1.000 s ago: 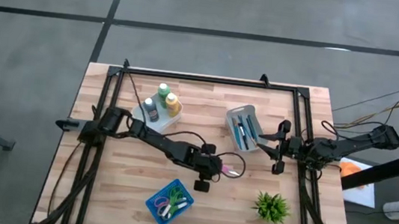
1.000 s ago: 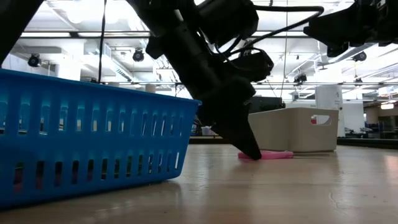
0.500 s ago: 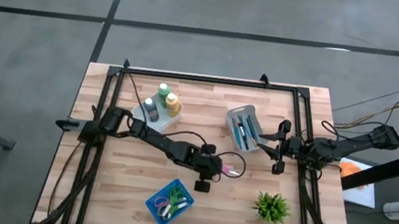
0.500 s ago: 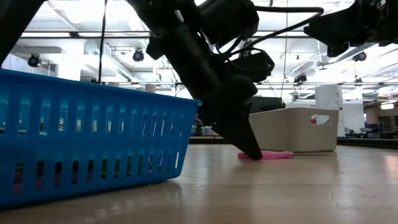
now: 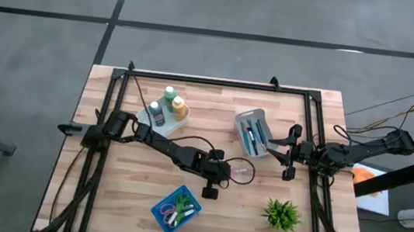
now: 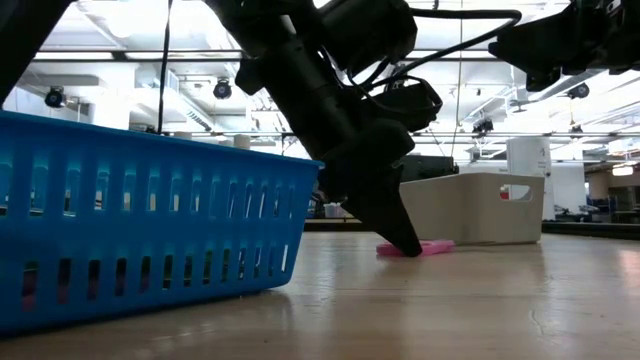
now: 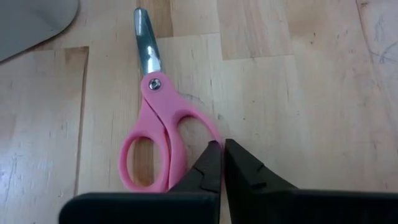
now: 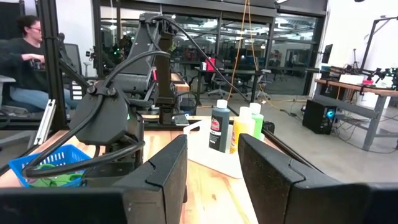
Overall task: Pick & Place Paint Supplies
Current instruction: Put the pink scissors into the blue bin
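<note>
Pink scissors (image 7: 155, 130) lie flat on the wooden table right of its middle, and my left gripper (image 7: 222, 146) is shut on one finger loop. The high view shows this gripper (image 5: 230, 172) at the end of the outstretched left arm. The paint bottles, green (image 5: 169, 94), yellow-orange (image 5: 179, 109) and dark grey (image 5: 156, 112), stand on a white tray (image 5: 144, 117) at the far left. Brushes lie in a grey bin (image 5: 253, 133). My right gripper (image 8: 211, 168) waits open at the table's right side, above the top. My left gripper pinches the rim of one finger loop (image 7: 214, 133) of the scissors between its two fingertips. The fingers slant down at it from the table's left side (image 6: 408, 248). The scissors lie flat on the table, blades pointing away from the gripper.
A blue slotted basket (image 5: 177, 209) with small items stands near the front edge, left of middle. A small green potted plant (image 5: 282, 214) stands at the front right. A black frame rail (image 5: 219, 82) runs along the far edge.
My left gripper has shut on the scissors' finger loop without moving off its spot. As it shut, the scissors slid a little toward the table's left, staying flat on the wood.
</note>
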Motion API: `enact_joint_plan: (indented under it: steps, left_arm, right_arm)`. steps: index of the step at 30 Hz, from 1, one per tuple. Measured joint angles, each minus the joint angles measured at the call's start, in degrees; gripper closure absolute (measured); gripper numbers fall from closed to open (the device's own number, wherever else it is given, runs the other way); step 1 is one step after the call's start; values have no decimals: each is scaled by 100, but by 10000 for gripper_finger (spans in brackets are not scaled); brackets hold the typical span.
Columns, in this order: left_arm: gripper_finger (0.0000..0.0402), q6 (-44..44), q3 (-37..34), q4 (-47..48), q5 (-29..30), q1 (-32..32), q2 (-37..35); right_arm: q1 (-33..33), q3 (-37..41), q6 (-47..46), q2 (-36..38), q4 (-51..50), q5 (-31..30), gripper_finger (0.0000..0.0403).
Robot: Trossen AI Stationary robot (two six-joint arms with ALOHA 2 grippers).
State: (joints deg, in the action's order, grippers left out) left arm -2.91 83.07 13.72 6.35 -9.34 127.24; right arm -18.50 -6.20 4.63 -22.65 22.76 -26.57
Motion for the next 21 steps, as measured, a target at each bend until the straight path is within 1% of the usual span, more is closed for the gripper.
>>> enact_joint_plan:
  steps: [11,21]
  left_arm:
    - [401,2,-4,37,30,2,-72]
    - [401,-1,-35,381,491,22,-401]
  right_arm:
    - [0,0,-5,0,0,0,260]
    - [2,0,-11,0,-2,-2,260]
